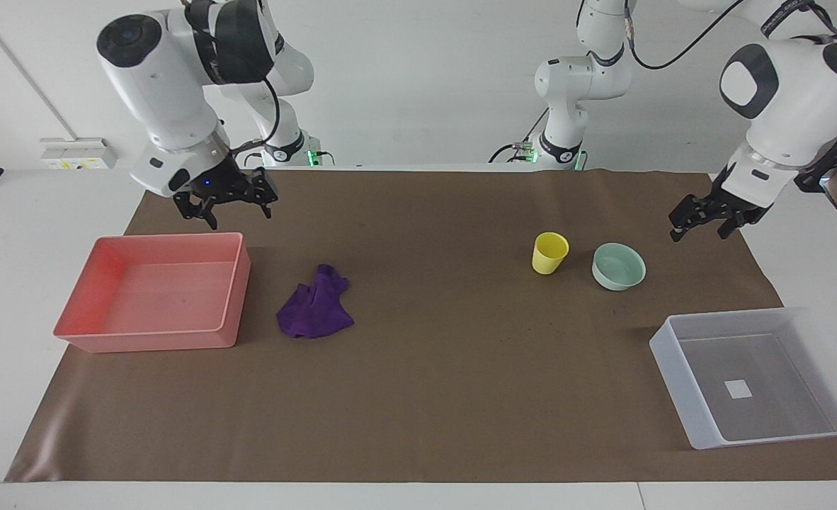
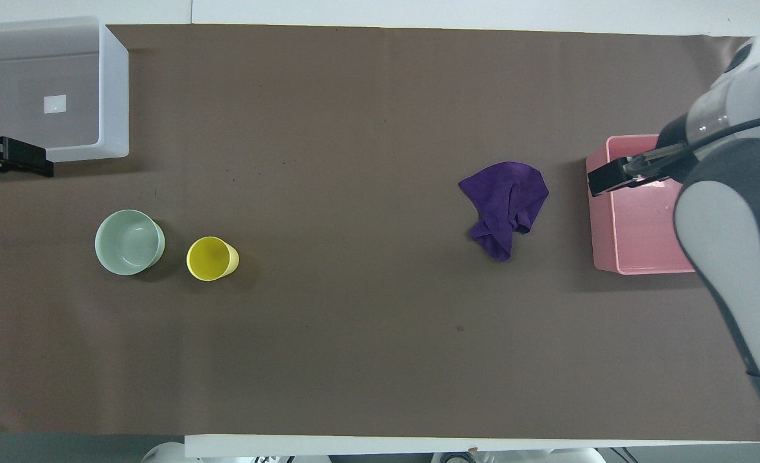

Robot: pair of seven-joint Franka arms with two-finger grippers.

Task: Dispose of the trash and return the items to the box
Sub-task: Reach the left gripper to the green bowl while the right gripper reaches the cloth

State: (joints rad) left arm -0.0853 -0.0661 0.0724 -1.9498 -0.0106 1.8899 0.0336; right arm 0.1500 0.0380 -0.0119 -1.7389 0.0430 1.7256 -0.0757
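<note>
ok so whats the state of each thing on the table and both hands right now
purple cloth: crumpled on the mat, untouched
yellow cup: upright, empty, beside the bowl
mint-green bowl: upright, empty
clear box: empty but for a white label
pink tray: empty
right hand: open, empty, in the air by the tray's rim
left hand: open, empty, raised over the mat

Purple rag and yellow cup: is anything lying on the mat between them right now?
No. Between the purple rag and the yellow cup only bare brown mat shows; the overhead view shows it plainly, and the facing view agrees.
</note>
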